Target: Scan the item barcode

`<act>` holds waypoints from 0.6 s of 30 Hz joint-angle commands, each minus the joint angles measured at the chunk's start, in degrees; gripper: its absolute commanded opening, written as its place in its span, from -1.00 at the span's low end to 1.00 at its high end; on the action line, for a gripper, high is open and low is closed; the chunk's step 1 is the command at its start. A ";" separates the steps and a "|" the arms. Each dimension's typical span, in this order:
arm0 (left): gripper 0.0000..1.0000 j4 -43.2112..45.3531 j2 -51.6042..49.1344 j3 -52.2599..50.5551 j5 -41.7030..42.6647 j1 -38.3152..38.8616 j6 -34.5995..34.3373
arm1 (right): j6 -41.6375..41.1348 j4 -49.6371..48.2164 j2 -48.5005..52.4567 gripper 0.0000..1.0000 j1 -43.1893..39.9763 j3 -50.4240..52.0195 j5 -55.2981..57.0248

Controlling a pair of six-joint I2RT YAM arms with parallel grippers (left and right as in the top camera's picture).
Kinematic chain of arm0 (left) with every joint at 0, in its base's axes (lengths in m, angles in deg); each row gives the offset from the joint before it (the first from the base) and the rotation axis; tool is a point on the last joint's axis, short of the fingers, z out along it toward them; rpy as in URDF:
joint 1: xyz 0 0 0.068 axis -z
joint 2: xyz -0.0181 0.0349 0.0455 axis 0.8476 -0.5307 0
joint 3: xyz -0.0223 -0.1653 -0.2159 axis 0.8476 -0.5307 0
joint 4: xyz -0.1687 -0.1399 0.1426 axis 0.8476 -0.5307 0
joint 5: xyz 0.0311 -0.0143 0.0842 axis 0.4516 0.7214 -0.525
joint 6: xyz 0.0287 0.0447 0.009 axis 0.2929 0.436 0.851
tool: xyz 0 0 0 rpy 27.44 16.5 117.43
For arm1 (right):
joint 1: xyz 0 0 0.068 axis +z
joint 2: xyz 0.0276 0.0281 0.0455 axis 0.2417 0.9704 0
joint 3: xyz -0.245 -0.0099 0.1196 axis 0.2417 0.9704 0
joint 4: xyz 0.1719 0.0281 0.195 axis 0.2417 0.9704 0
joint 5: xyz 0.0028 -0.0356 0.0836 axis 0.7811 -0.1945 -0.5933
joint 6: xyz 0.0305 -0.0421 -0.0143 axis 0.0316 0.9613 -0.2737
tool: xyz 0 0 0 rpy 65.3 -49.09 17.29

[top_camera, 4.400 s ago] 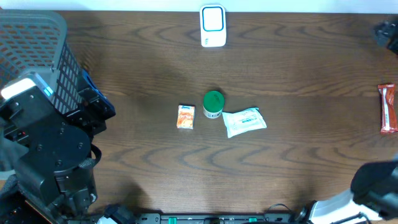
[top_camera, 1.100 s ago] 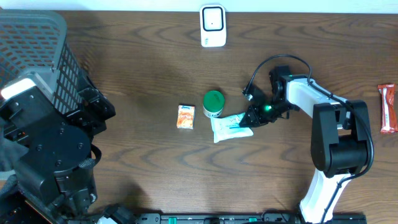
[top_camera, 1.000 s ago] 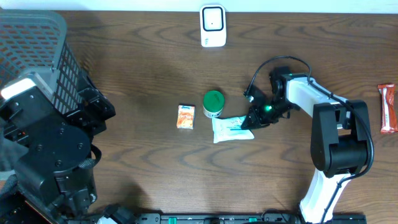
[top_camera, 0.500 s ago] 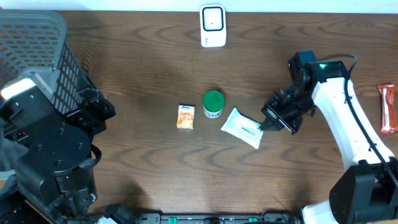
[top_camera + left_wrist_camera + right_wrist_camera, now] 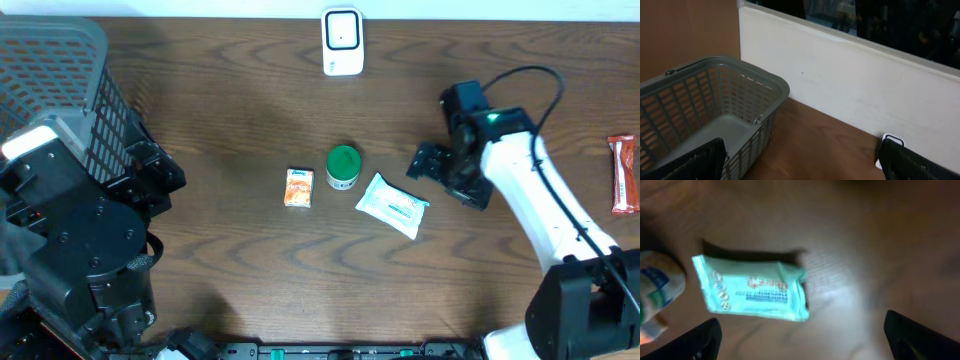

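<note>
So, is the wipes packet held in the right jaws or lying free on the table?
Lying free: the packet lies flat on the table, apart from the right gripper, whose jaws stand open.

Dark wood-grain table (image 5: 200,90) — matt; pouch (image 5: 393,205) perhaps glossy plastic film

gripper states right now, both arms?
Left gripper: jaws open, holding nothing.
Right gripper: jaws open, holding nothing; wipes packet lies free on the table.
</note>
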 commanded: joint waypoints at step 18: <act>0.96 0.00 -0.09 -0.07 -1.40 -0.20 -0.07 | 35.28 -19.85 0.33 0.95 0.66 17.07 -12.79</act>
